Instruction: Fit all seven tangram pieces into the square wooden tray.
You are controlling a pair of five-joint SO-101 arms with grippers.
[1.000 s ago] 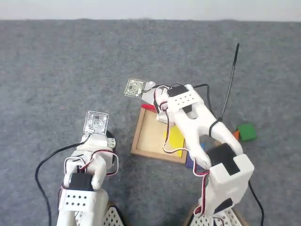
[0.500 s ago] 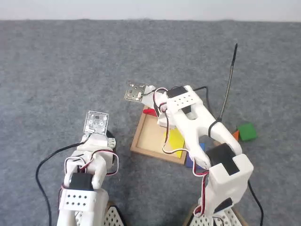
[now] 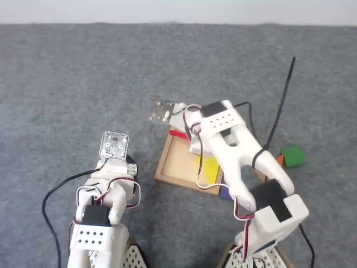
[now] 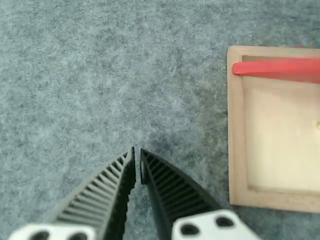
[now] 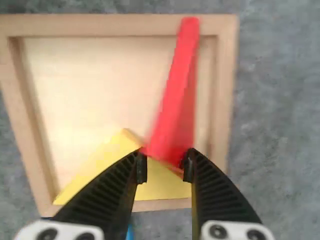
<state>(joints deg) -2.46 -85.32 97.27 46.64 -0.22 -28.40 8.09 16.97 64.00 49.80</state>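
Over the last second the right gripper (image 5: 164,162) has been lowered and drawn slightly back toward the robot, over the square wooden tray (image 5: 120,24). The red tangram piece (image 5: 177,100) has been brought down with it, from above the rim to a shallower tilt. The piece is clamped between the fingers at its wide end. Its narrow tip is seen at the far wall, close to a corner; whether it rests on the rim or just inside cannot be told.

A yellow triangle (image 5: 110,170) lies flat on the tray floor, beneath the gripper. A blue piece (image 3: 225,192) is seen at the tray's near edge. A green piece (image 3: 293,156) and an orange piece (image 3: 279,160) remain on the carpet beside the tray.

The left gripper (image 4: 137,157) is held over bare carpet beside the tray, fingers closed on nothing.

Placement of the red piece is judged nearly complete; it must be levelled before release.
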